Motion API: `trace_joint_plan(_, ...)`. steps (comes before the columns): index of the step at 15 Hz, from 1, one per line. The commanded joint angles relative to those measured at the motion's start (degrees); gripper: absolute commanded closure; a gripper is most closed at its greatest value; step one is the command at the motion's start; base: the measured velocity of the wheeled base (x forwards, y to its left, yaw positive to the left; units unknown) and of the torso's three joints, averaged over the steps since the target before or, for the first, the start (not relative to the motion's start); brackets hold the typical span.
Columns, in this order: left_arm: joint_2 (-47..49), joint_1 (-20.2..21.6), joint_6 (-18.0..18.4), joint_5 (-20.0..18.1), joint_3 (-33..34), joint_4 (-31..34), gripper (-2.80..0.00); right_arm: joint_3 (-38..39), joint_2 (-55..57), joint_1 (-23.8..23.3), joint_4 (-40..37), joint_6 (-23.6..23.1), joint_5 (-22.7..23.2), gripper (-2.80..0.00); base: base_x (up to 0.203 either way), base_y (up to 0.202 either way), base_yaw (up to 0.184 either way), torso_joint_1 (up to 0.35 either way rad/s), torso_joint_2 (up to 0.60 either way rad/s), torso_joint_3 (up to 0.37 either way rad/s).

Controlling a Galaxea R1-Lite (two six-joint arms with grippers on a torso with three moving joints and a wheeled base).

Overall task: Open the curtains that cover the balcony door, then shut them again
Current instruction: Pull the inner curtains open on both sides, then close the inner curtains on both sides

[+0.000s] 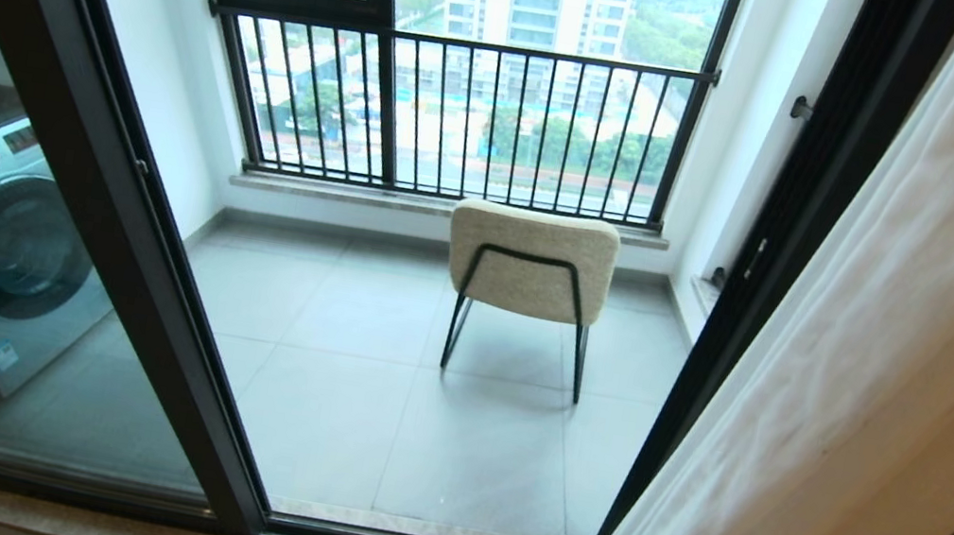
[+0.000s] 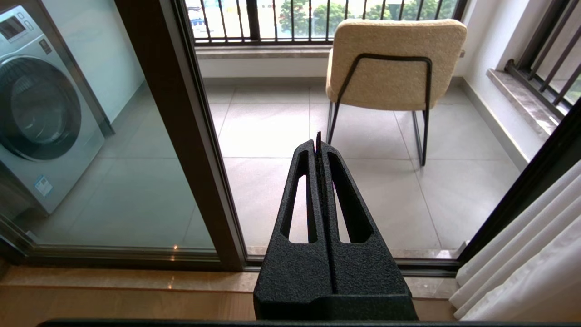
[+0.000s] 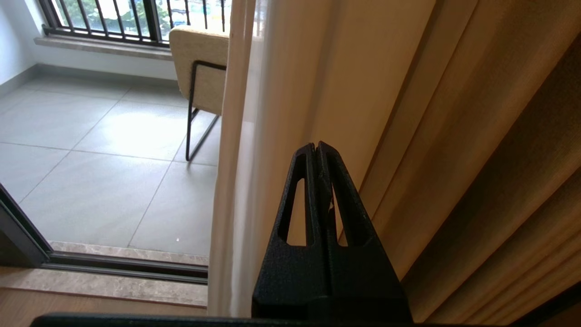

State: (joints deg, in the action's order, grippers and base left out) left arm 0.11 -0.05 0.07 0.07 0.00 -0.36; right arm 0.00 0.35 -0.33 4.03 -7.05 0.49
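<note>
With the curtains (image 1: pixel 851 384) bunched right and the balcony door (image 1: pixel 98 179) uncovered, the right pincer (image 3: pixel 316 146), pressed together and empty, must grasp the fabric to re-close.

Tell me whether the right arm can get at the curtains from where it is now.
Probably yes. The right tool, shut and empty, points straight at the curtains, bunched at the right side of the balcony door. Nothing stands between them, but the fingers must open before they can take hold of the fabric.
</note>
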Motion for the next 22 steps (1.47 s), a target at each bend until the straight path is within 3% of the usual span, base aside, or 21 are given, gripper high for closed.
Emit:
trace_joint_plan(1,0.0,0.0,0.0,0.0,0.0,0.0,0.0,0.0,-0.4,0.0,-0.1,0.2,0.0,0.0,0.0,0.0,0.0,0.0,0.0,0.0)
trace_joint_plan(6,0.0,0.0,0.0,0.0,0.0,0.0,0.0,0.0,-0.3,0.0,-0.2,3.6,-0.1,0.0,0.0,0.0,0.0,0.0,0.0,0.0)
trace_joint_plan(14,0.0,0.0,0.0,0.0,0.0,0.0,0.0,0.0,-0.4,0.0,1.0,2.6,0.0,0.0,0.0,0.0,0.0,0.0,0.0,0.0)
trace_joint_plan(18,0.0,0.0,0.0,0.0,0.0,-0.1,0.0,-9.3,1.1,0.0,-2.1,2.0,9.0,0.0,0.0,0.0,0.0,0.0,0.0,0.0)
trace_joint_plan(22,0.0,0.0,0.0,0.0,0.0,0.0,0.0,-18.9,14.0,-0.1,-5.1,0.8,20.3,0.0,0.0,0.0,0.0,0.0,0.0,0.0)
